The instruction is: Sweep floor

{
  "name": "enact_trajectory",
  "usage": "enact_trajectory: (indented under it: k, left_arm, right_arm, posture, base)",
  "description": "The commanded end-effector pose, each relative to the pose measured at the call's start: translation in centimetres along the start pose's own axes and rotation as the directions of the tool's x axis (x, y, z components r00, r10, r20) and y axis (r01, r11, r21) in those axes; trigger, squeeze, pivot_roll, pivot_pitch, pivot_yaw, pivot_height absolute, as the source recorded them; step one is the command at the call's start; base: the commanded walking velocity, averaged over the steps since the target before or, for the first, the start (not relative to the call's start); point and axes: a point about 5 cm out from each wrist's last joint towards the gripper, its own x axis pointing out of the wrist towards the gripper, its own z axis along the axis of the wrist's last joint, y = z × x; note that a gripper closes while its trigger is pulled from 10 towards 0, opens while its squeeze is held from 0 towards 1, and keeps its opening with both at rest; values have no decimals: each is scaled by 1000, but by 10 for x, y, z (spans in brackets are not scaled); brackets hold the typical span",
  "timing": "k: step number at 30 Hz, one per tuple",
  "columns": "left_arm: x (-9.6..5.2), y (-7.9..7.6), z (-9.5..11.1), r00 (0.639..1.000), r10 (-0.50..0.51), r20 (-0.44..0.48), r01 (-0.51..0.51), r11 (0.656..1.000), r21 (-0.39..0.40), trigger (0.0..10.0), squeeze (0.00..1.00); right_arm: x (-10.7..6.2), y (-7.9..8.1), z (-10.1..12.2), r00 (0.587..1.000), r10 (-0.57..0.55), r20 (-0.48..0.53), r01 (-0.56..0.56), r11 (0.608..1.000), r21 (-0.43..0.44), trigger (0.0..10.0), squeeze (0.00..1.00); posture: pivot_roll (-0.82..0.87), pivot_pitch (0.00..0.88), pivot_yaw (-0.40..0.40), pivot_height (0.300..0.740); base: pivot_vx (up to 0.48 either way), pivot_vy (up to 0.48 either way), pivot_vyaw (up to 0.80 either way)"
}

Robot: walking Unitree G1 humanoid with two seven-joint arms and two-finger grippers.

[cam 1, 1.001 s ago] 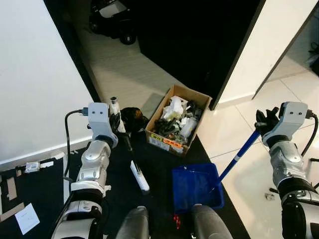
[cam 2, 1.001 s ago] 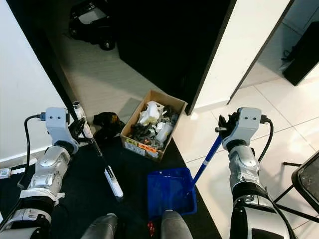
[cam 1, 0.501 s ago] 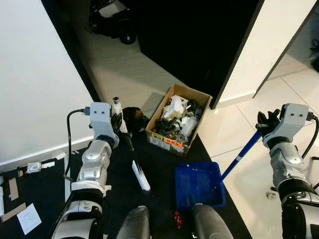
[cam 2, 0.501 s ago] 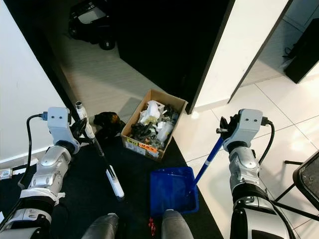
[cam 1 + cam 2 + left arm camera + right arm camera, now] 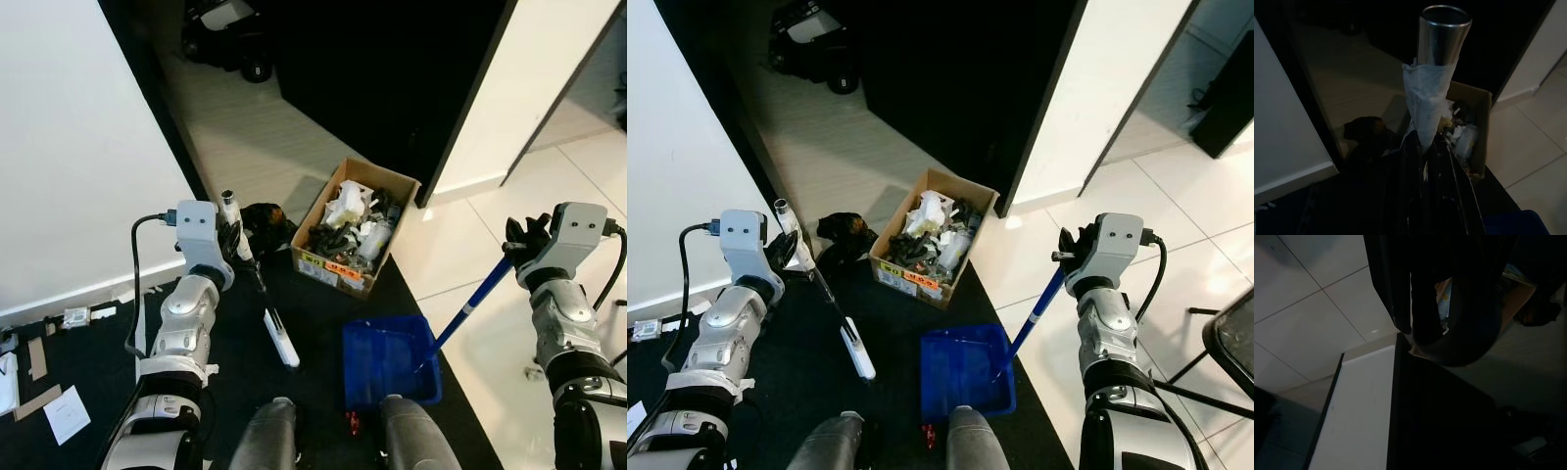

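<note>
The left gripper [image 5: 233,238] pinches the broom [image 5: 257,284], head on the dark mat, the right gripper [image 5: 521,251] clamps the blue dustpan [image 5: 388,358] handle; next, likely sweep debris rightward into it.

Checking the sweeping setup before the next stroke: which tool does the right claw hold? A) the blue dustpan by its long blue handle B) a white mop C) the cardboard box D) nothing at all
A: the right claw is shut on the top of the long blue handle, which slants down to the blue dustpan on the dark floor, while the left claw holds the broom.
</note>
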Motion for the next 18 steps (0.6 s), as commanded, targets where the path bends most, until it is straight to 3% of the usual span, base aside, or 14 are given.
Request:
enact_trajectory:
  k: [1,18]
  left_arm:
    - [-2,-2,-3,1000,-15,-12,15,1000,-10,10000,0]
    - [-4,-1,-2,1000,-16,-17,16,1000,-6,10000,0]
  right_arm:
    - [0,0,5,1000,-2,31,2,1000,-3,10000,0]
    - [-1,-2,5,999,-8,34,8,1000,-3,10000,0]
  posture:
    - [-30,41,-14,740]
    - [-27,54,-13,740]
  base:
    - [-307,0,0]
    - [-307,0,0]
